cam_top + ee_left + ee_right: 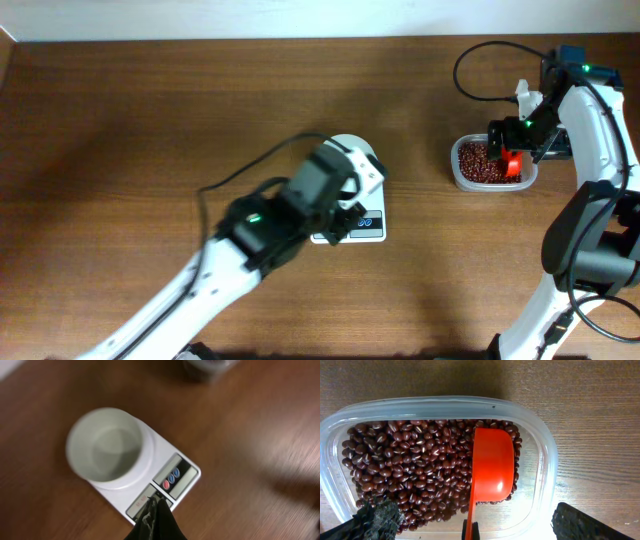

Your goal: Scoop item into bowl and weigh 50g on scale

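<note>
The white bowl (107,447) stands empty on the white scale (150,477); both show in the overhead view, the bowl (352,142) partly under my left arm and the scale (368,228) in front of it. My left gripper (157,505) is shut and empty, its tips over the scale's display at the front edge (338,225). The red-brown beans (410,460) fill a clear plastic tub (440,402) at the right (462,172). A red scoop (492,465) lies on the beans. My right gripper (477,517) is open, its fingers wide apart on either side of the scoop's handle (508,150).
The brown wooden table (150,120) carries the scale at its middle and the tub at the right. A black cable (475,60) loops behind the tub. The tub shows blurred at the top of the left wrist view (207,365).
</note>
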You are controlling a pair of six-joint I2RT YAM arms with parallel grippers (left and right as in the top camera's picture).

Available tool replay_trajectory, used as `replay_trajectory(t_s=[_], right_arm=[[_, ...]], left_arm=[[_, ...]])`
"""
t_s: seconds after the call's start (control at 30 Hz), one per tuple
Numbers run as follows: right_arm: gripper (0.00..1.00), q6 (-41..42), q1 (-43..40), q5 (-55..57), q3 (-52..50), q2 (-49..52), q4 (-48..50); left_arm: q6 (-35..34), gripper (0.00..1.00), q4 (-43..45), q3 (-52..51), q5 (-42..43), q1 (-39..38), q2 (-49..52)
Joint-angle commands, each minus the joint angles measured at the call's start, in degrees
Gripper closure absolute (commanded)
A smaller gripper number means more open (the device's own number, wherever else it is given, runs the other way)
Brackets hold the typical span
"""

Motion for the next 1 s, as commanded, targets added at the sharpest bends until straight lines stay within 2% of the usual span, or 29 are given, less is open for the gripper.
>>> replay_trajectory(t_s=[0.0, 0.1, 0.13, 0.33, 0.43, 0.6, 0.73, 0.8, 0.97], right_arm=[[0.01, 0.2, -0.1, 0.5, -0.4, 0.5, 0.0], [0.01, 0.2, -0.1, 0.5, -0.4, 0.5, 0.0], [0.01, 0.2, -0.1, 0.5, -0.4, 0.5, 0.0], [0.01, 0.2, -0.1, 0.5, -0.4, 0.5, 0.0], [0.01, 0.2, -0.1, 0.5, -0.4, 0.5, 0.0], [0.01, 0.2, -0.1, 0.5, -0.4, 0.5, 0.0], [0.01, 0.2, -0.1, 0.5, -0.4, 0.5, 0.0], [0.01, 0.2, -0.1, 0.5, -0.4, 0.5, 0.0], [0.01, 0.2, -0.1, 0.5, -0.4, 0.5, 0.0]], left_arm=[[-6.9, 1.0, 0.5, 0.3, -4.0, 8.2, -5.5], [-10.2, 1.0, 2.4, 0.3, -8.9, 15.9, -6.6], [-11.9, 1.0, 4.0, 0.3, -10.4, 20.7, -6.4], [-15.9, 1.0, 10.6, 0.3, -10.7, 36.8, -3.7], [-16.0, 1.0, 12.3, 0.3, -10.6, 41.1, -0.8], [-15.8, 1.0, 12.7, 0.3, -6.4, 41.5, 3.3], [-12.0, 1.0, 12.2, 0.3, 0.0, 39.6, 4.2], [-12.1, 1.0, 10.9, 0.3, 0.0, 37.4, 4.2], [-10.3, 1.0, 2.7, 0.3, -0.1, 26.2, 4.2]])
